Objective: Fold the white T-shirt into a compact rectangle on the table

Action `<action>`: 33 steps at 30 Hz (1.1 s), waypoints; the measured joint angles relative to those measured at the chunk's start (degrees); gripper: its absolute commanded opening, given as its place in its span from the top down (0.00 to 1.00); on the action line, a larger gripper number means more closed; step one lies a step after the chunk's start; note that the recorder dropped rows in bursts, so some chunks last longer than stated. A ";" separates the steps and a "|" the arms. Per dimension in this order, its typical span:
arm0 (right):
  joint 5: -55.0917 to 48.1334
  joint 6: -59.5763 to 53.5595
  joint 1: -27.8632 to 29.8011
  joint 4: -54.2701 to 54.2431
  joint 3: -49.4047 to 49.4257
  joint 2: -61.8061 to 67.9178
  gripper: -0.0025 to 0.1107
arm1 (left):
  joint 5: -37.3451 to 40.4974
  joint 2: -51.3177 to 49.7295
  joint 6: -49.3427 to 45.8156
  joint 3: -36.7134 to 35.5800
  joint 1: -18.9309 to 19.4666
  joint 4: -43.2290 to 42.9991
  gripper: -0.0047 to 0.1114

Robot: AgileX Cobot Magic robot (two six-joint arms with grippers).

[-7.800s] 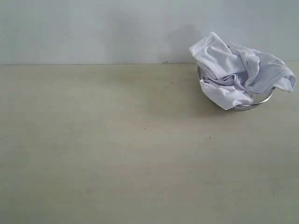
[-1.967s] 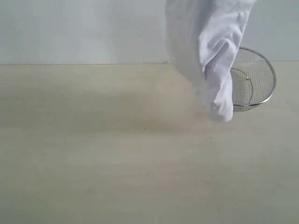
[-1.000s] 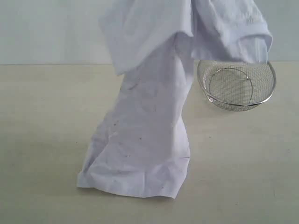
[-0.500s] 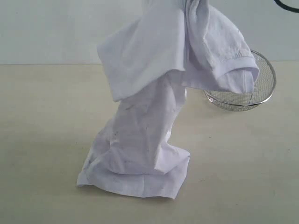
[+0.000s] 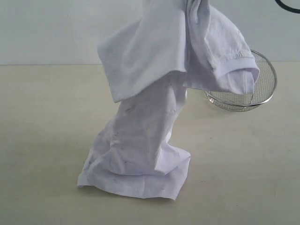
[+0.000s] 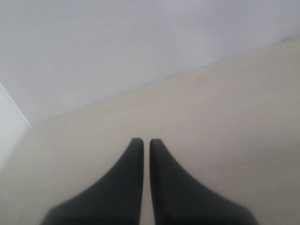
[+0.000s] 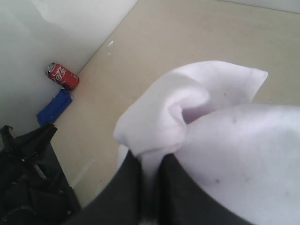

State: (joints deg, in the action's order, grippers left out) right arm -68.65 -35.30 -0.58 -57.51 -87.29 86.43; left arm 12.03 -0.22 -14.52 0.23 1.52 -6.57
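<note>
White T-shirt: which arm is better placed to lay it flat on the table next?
Right, probably. The right gripper is shut on the white T-shirt, which hangs with its lower end bunched on the table. The left gripper is shut on nothing, with only table in its view.

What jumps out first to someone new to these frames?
The white T-shirt hangs as a tall column from above the frame, its lower end crumpled on the table mid-scene. The right end effector is shut on a fold of it; a wire basket sits behind, partly hidden by a sleeve.
</note>
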 measured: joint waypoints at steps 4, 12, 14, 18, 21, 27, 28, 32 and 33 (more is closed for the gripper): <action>0.00 0.00 0.00 0.25 0.00 0.00 0.98 | -10.32 0.00 -2.03 0.00 0.00 -2.99 0.92; -0.22 0.23 0.00 0.34 0.00 0.00 0.98 | -24.16 0.10 -2.49 0.00 0.00 -3.68 0.92; -0.22 0.38 0.00 0.34 0.00 0.00 0.98 | -25.80 0.08 -2.49 0.00 0.00 -3.68 0.92; -0.22 0.38 0.00 0.34 0.00 0.00 0.98 | -33.62 0.08 4.86 0.00 0.00 -3.68 0.92; -0.22 0.38 0.00 0.34 0.00 0.00 0.98 | -35.93 0.08 23.77 0.00 -0.15 0.57 0.92; -0.46 0.38 0.00 0.34 0.00 0.00 0.98 | -25.57 -4.32 36.93 7.51 -0.15 12.06 0.92; -0.57 0.38 0.00 0.34 0.00 0.10 0.98 | -22.88 -5.82 37.48 9.95 -0.15 12.22 0.92; -1.03 -0.10 0.00 0.34 0.00 0.93 0.98 | -11.00 -16.69 38.37 24.14 -0.15 12.60 0.92; -1.15 -0.34 0.00 0.22 0.00 1.53 0.98 | -8.09 -19.94 38.37 28.08 -0.15 12.60 0.92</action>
State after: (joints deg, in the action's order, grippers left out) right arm -69.80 -35.64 -0.58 -57.29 -87.29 87.96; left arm 3.94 -20.17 23.85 28.30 1.37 6.03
